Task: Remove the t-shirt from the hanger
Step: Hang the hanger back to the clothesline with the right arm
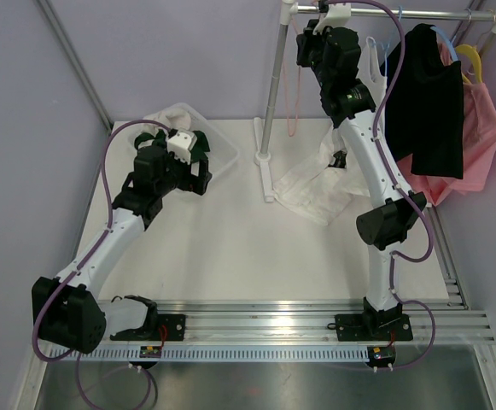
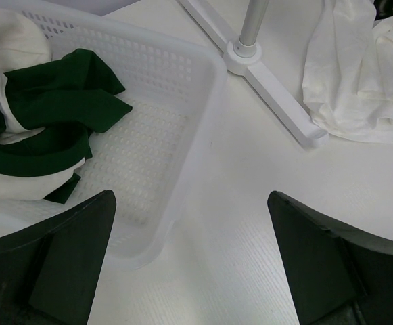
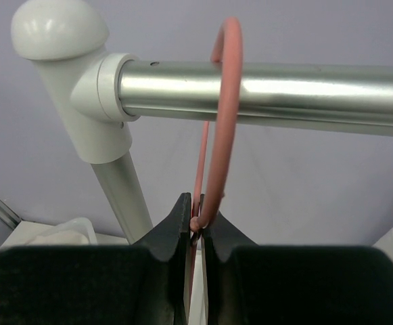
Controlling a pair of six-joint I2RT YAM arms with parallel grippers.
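The right gripper [image 3: 195,218] is clamping the neck of the pink hanger [image 3: 220,115], jaws closed on the wire just below the hook. The hook is sitting over the chrome rail [image 3: 284,91] beside the grey corner joint [image 3: 81,74]. The hanger's long axis is running vertically, with the hook at 12 o'clock and the body dropping toward 6 o'clock.

The white t-shirt [image 1: 312,188] is lying crumpled on the table [image 1: 230,248], off the hanger, spreading toward 3 o'clock from the rack foot [image 1: 266,175]. Its collar direction cannot be told.

The left gripper [image 2: 189,203] is hovering with jaws wide open and holding nothing, over the near wall of the white basket [image 2: 199,128].

The right wrist view alone is showing the grip on the hanger. The left wrist view is showing the green and white clothes [image 2: 54,115] inside the basket, at 9 o'clock. The top view alone is showing a black garment [image 1: 431,102] hanging on the rail at 3 o'clock
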